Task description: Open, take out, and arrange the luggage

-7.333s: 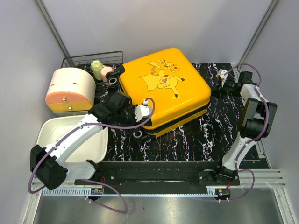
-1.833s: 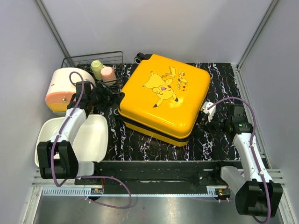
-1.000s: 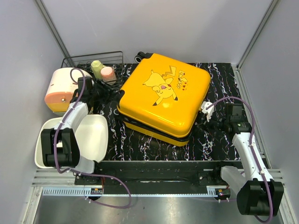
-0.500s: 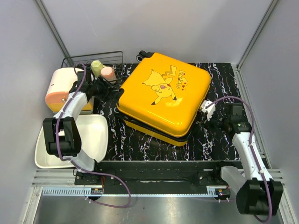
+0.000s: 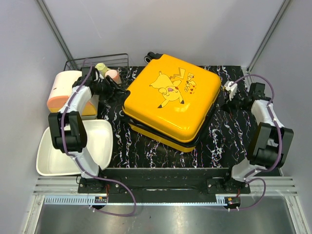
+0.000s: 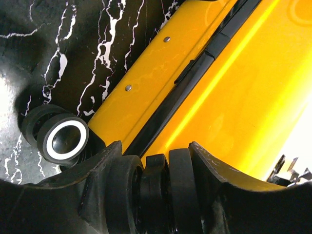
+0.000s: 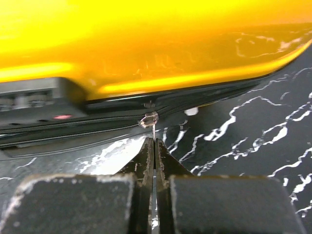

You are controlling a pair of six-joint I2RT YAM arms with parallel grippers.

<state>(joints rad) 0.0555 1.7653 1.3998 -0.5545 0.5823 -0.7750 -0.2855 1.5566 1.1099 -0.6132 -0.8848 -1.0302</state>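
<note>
The luggage (image 5: 170,102), a yellow hard-shell case with a Pikachu print, lies flat and closed on the black marbled mat, turned at an angle. My left gripper (image 5: 113,87) is at its front left corner, shut on one of its black wheels (image 6: 161,185); a second wheel (image 6: 62,140) stands free beside it. My right gripper (image 5: 223,103) is at the case's right edge. In the right wrist view its fingertips (image 7: 154,144) are pinched on the small metal zipper pull (image 7: 149,120) hanging from the dark zip line under the yellow shell (image 7: 146,44).
A wire rack (image 5: 87,63) at the back left holds a green cup (image 5: 101,68) and a pink cup (image 5: 113,75). A cream-and-orange round container (image 5: 61,90) stands left of my left arm. A white tray (image 5: 53,156) sits at the front left. The mat (image 5: 229,136) shows right of the case.
My left gripper has moved back toward the rack with the wheel in it. My right gripper has travelled back along the case's right edge, and the case has shifted slightly.
</note>
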